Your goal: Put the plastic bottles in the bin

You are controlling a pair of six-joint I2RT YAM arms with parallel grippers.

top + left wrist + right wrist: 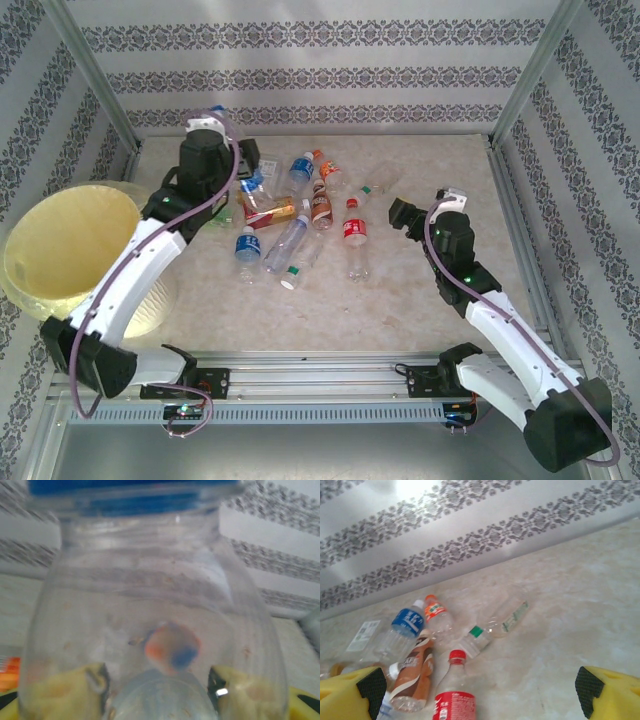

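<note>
My left gripper (212,128) is raised over the back left of the table and shut on a clear plastic bottle (155,605) with a blue cap (135,492). Its yellow fingers (60,695) press the bottle's sides. Several more bottles lie in a pile mid-table, among them a red-label one (354,232) (454,695), a blue-label one (301,170) (402,627), a brown one (320,205) (415,675) and a green-cap one (375,185) (495,625). The pale-yellow bin (70,245) stands at the left edge. My right gripper (405,212) (480,695) hovers open just right of the pile.
Patterned walls and metal posts (95,85) enclose the table. A metal rail (320,365) runs along the front edge by the arm bases. Bare marble tabletop (450,170) stretches to the right of the pile.
</note>
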